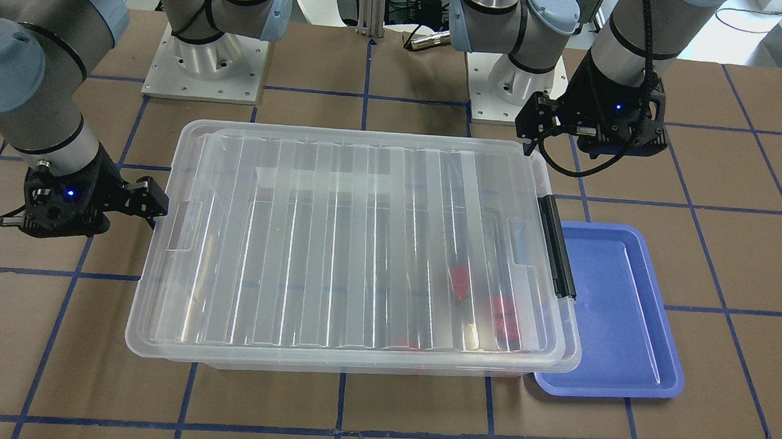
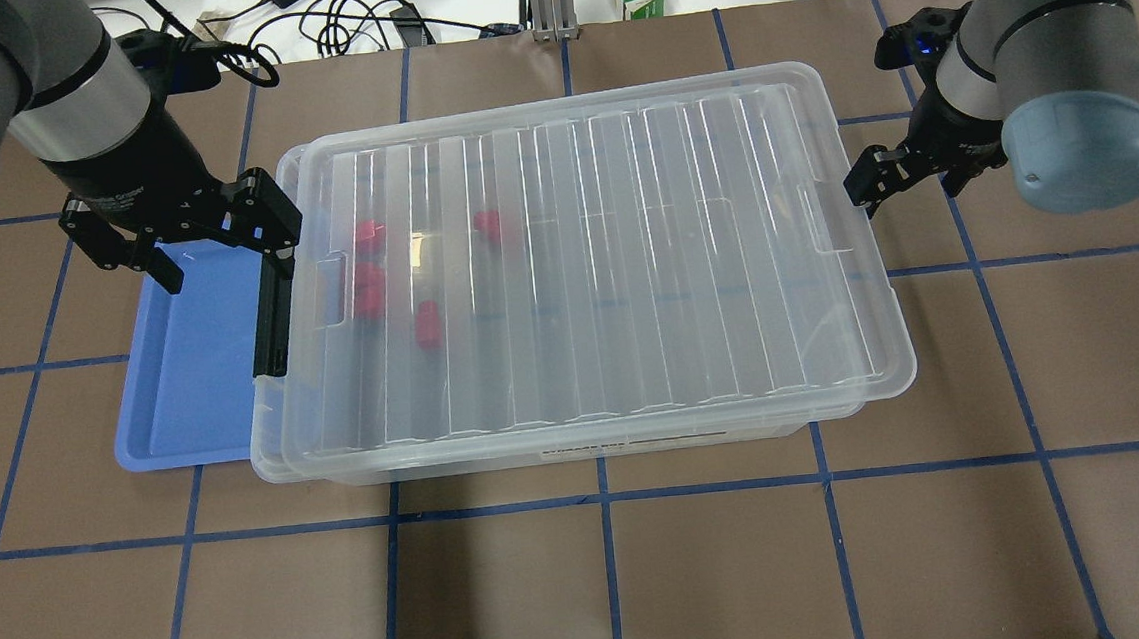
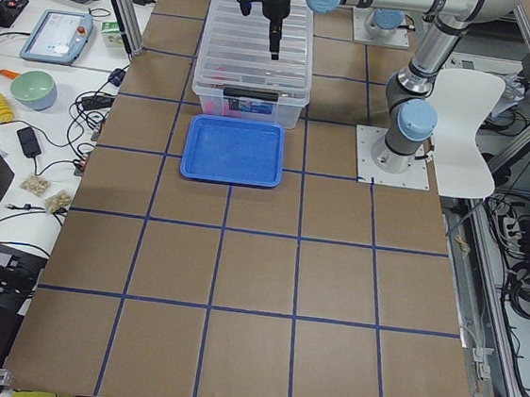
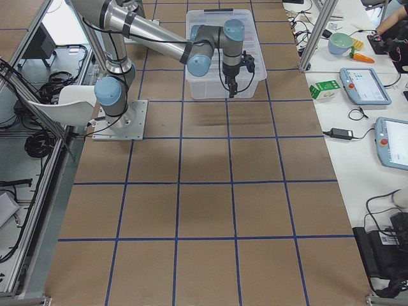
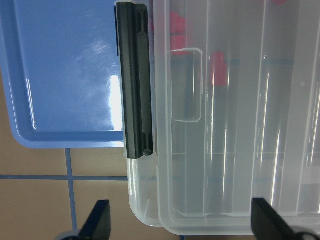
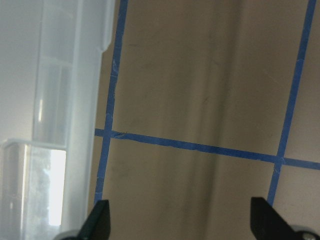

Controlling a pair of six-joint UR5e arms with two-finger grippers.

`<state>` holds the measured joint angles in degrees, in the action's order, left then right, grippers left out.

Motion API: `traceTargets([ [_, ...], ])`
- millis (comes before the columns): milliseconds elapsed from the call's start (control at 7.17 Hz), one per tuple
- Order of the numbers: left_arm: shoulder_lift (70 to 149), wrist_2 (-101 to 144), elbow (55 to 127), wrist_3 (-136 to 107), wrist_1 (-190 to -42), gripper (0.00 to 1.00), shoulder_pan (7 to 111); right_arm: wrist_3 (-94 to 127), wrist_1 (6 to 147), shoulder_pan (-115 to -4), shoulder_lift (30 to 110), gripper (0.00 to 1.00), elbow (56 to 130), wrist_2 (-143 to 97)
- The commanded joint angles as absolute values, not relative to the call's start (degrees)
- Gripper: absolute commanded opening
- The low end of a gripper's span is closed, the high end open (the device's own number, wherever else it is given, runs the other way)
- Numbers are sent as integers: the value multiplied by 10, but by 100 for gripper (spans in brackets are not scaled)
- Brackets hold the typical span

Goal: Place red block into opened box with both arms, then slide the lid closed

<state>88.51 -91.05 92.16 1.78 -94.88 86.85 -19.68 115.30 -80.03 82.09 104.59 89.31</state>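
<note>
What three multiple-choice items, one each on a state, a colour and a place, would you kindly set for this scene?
1. The left hand is:
A open
B shut
C out of view

2. The tray is:
A green
B blue
C red

3. The red blocks lie:
A on the tray
B in the left hand
C inside the box

Answers:
1 A, because its wrist view shows it spread wide with nothing between.
2 B, because it is plainly blue in every view that shows it.
3 C, because they show through the lid at the latch end.
</note>
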Motion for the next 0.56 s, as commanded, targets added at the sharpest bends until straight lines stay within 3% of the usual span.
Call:
traceTargets([
  [0, 889, -905, 922, 13, -947, 100, 869, -200, 1154, -802, 818, 100, 1040, 891],
  [419, 888, -907, 923, 13, -947, 100, 871, -203, 1091, -798, 835, 100, 964, 893],
])
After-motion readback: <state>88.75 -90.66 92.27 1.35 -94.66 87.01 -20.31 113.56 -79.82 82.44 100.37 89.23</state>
